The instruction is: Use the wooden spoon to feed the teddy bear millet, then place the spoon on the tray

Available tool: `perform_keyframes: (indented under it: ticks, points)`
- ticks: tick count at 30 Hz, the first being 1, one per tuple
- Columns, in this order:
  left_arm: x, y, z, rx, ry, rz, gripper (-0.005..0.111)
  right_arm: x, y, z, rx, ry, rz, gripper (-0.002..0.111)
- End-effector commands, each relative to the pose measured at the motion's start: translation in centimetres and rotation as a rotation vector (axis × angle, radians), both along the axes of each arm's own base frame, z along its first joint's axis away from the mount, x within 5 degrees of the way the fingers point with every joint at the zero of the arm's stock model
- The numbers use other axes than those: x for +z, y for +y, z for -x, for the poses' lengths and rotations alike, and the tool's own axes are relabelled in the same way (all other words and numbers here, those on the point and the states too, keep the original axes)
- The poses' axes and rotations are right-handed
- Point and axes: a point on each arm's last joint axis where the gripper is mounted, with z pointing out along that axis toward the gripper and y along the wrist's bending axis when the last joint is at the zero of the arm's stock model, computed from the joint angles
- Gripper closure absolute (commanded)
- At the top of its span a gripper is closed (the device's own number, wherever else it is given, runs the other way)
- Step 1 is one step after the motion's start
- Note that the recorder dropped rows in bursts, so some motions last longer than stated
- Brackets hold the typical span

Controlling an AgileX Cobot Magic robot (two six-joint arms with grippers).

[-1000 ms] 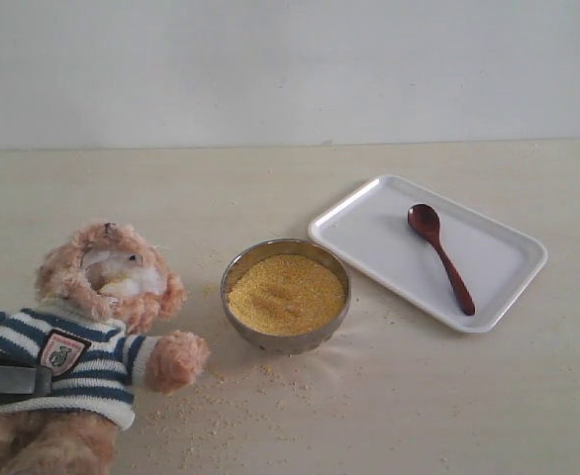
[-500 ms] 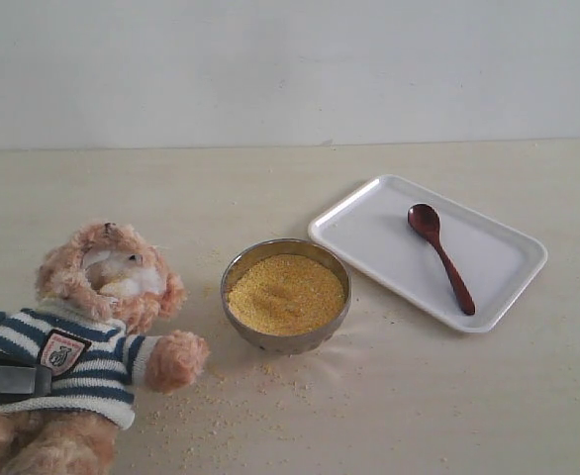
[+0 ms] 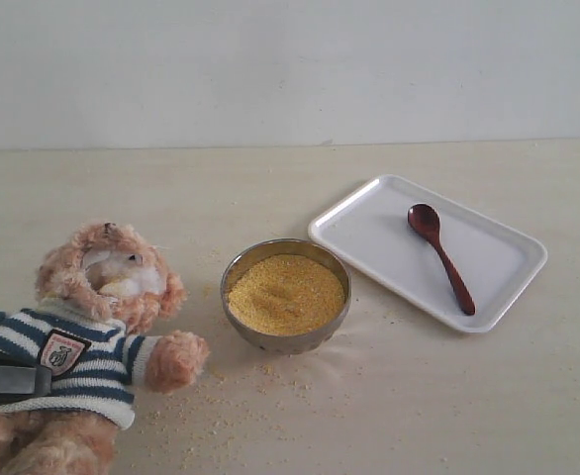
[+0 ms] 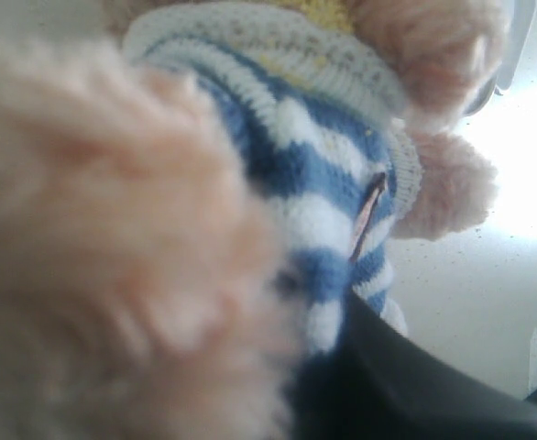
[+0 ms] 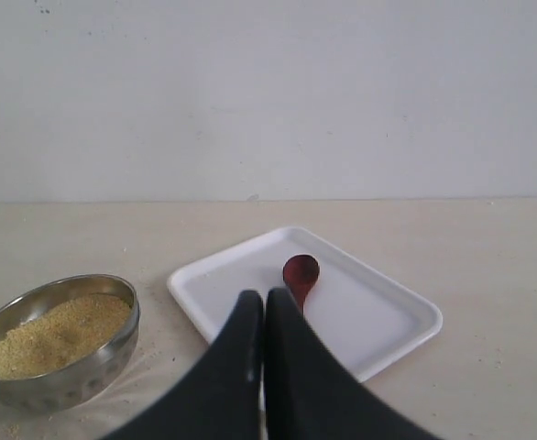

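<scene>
Far left: teddy bear propped reclining with its face tilted up, clamped across the striped shirt by left gripper. Fingers narrowed onto the plush torso and holding it. Judged purpose: bear kept raised, muzzle within reach for feeding. Loose grains scattered around the paw and in front of the bowl.

Centre: steel bowl just beside the bear's paw, heaped with millet. Set between bear and tray, probably to keep the spoon's path short either way.

Right: tray near the bowl, not touching it, lying at an angle. Wooden spoon flat inside the tray, oval end toward the wall, handle toward the near rim, clear of both grippers. Right gripper out of the exterior view, facing the tray from the near side, fingers pressed together, nothing between them. Spoon placement consistent with the final step; feeding itself not verifiable here.

Surface: pale, matt, wood-grain table. Room: plain white wall behind, bare.
</scene>
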Motion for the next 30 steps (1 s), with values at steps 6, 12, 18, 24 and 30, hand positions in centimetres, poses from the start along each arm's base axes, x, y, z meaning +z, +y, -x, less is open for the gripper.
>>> perform_keyframes:
  ticks: [6,12,18,24,30]
  points:
    - [0.2,-0.1,0.1,0.003,-0.006,0.016,0.102,0.2,-0.1,0.1,-0.006,-0.028,0.008,0.108]
    - [0.2,-0.1,0.1,0.003,-0.006,0.016,0.102,0.2,-0.1,0.1,-0.006,-0.028,0.008,0.108]
    - [0.2,0.0,-0.2,0.041,-0.017,0.019,0.102,0.2,-0.1,0.1,-0.006,-0.028,0.008,0.108]
    - [0.8,0.0,-1.0,0.082,-0.110,0.053,0.102,0.2,-0.1,0.1,-0.006,-0.028,0.008,0.108]
    - [-0.1,0.1,-1.9,0.109,-0.103,0.093,0.102,0.2,-0.1,0.1,-0.006,-0.028,0.008,0.108]
